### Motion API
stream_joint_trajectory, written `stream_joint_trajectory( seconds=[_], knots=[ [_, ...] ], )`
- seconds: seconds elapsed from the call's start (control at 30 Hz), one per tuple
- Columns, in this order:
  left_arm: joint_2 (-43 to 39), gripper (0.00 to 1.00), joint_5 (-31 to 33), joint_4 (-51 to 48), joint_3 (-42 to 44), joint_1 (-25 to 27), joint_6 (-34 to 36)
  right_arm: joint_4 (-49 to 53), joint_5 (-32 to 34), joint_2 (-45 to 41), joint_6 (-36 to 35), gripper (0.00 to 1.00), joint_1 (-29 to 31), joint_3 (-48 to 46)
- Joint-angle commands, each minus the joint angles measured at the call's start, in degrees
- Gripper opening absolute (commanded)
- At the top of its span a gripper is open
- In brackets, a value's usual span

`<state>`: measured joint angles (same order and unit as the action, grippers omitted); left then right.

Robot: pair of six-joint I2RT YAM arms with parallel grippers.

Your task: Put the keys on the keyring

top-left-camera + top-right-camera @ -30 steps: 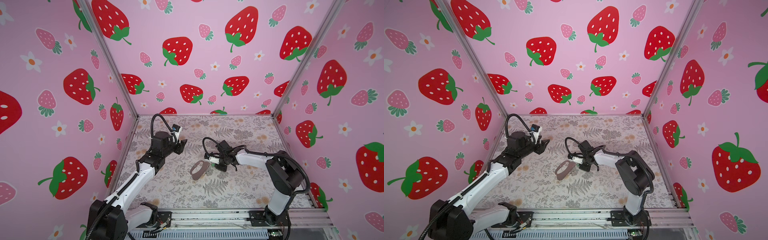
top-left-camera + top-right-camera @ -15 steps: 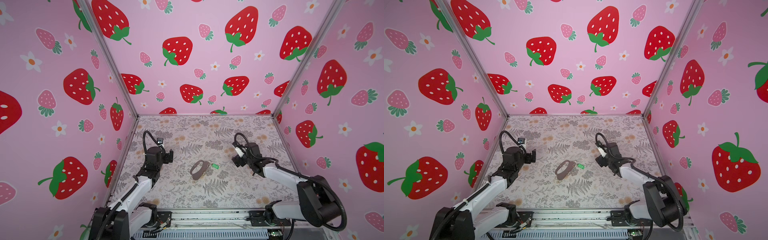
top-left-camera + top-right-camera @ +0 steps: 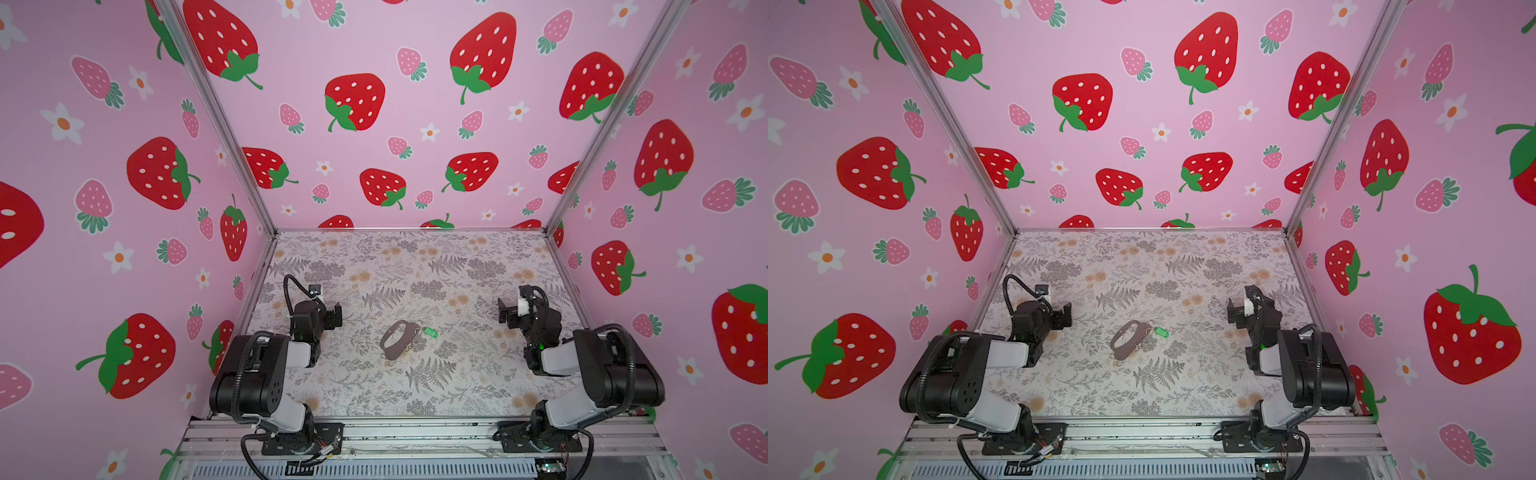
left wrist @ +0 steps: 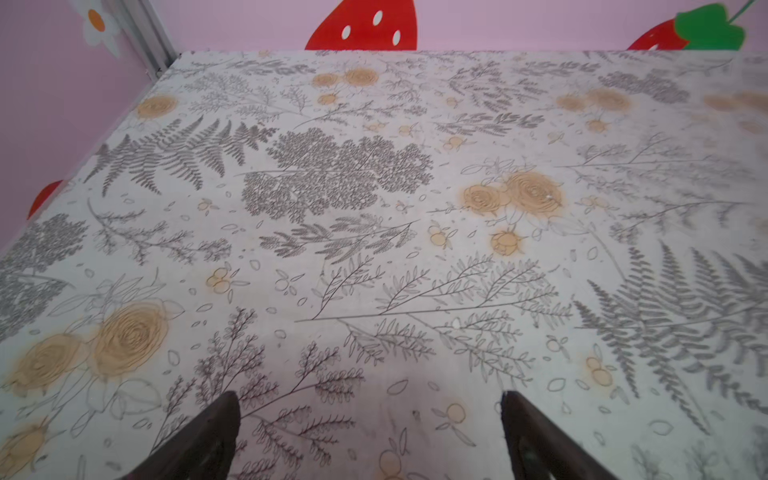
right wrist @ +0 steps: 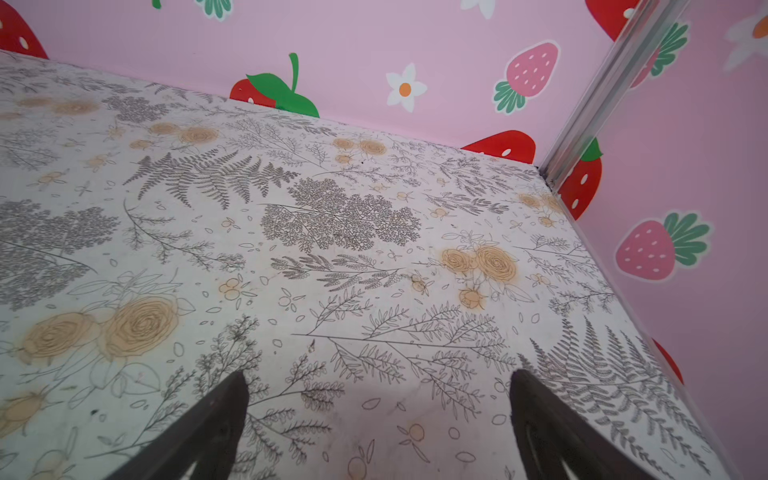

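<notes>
In both top views the keyring [image 3: 392, 343] [image 3: 1125, 343], a curved taupe strap with small silver rings along its edge, lies flat mid-table. The keys, a single green tag [image 3: 429, 331] [image 3: 1160, 332], lie at its upper right end. The tag's ring end meets the strap's rings; whether they are linked I cannot tell. My left gripper [image 3: 336, 315] [image 3: 1065, 318] [image 4: 370, 399] stands open and empty, well left of the strap. My right gripper [image 3: 508, 311] [image 3: 1234, 312] [image 5: 378, 376] is open and empty, far to the right. Neither wrist view shows strap or tag.
The floral table mat [image 3: 415, 395] is bounded by pink strawberry walls on three sides, with metal corner posts [image 3: 582, 166]. An aluminium rail [image 3: 415, 436] carrying both arm bases runs along the front edge. Both arms are folded low near the front corners.
The right gripper let go of the green tag beside the strap and drew back to the right. The left arm lowered and pulled back to the left. Both jaws opened wide.
</notes>
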<state>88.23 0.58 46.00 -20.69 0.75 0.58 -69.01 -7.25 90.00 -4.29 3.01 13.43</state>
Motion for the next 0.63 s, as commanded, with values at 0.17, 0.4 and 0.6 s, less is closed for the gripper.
stream_joint_trajectory(
  seconds=[0.17, 0.4, 0.6],
  knots=[
    [0.7, 0.99, 1.0, -1.8, -5.2, -0.3, -1.2, -5.2, -2.7, -0.3, 1.0, 0.99, 0.9, 0.2],
    [0.6, 0.99, 1.0, -2.3, -5.5, -0.5, -1.5, -4.7, -2.0, 0.2, 0.8, 0.99, 1.4, 0.7],
    [0.5, 0.99, 1.6, -2.2, -5.3, -0.5, -1.7, -4.7, -1.9, -0.3, 1.3, 0.99, 1.0, 0.4]
  ],
)
